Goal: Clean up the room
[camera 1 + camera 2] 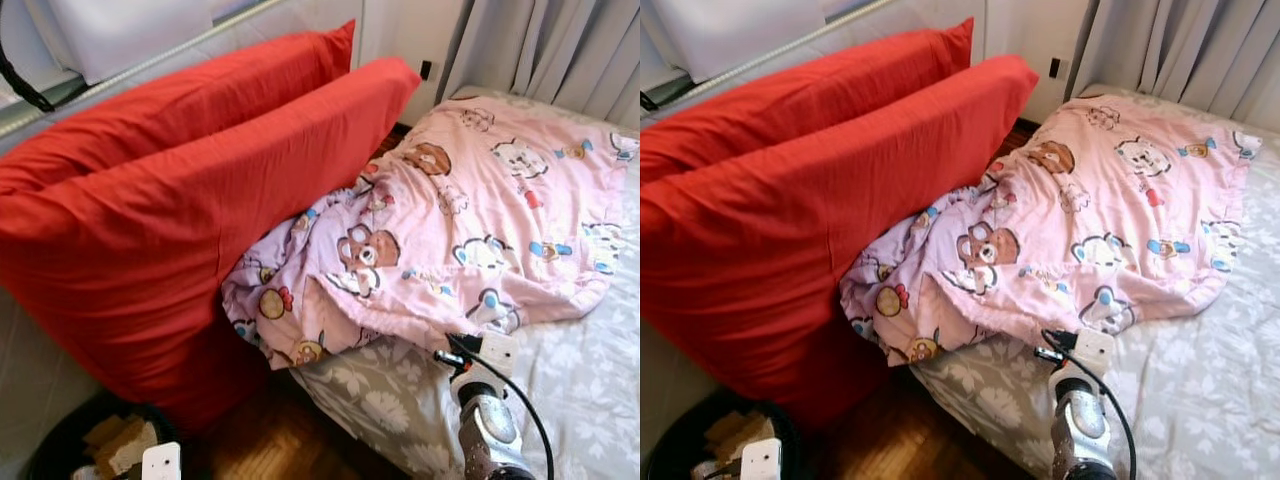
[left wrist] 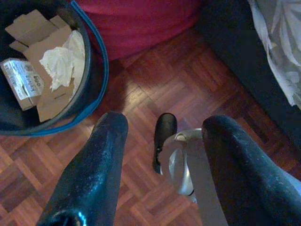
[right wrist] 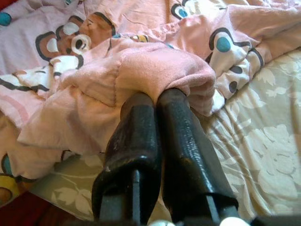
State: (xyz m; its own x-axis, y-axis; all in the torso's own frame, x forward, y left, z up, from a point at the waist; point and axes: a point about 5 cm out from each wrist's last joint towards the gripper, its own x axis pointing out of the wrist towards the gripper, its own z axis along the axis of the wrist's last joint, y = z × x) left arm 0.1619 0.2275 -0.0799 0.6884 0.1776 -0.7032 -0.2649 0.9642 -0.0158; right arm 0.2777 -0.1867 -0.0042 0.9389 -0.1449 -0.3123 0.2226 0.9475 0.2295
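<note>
Looking down from the head, the pink cartoon-bear blanket (image 1: 470,220) lies rumpled across the bed with the grey floral sheet (image 1: 580,390), its lower hem near the bed's front edge, where the right arm reaches in. Two red pillows (image 1: 190,200) lean against the bed's left side. In the left wrist view, the left gripper (image 2: 162,165) hangs idle over the wood floor, fingers spread apart, beside a black bin of cardboard scraps (image 2: 101,70). In the right wrist view, the right gripper (image 3: 157,101) has its fingers clenched on the blanket's hem, probably to straighten it.
</note>
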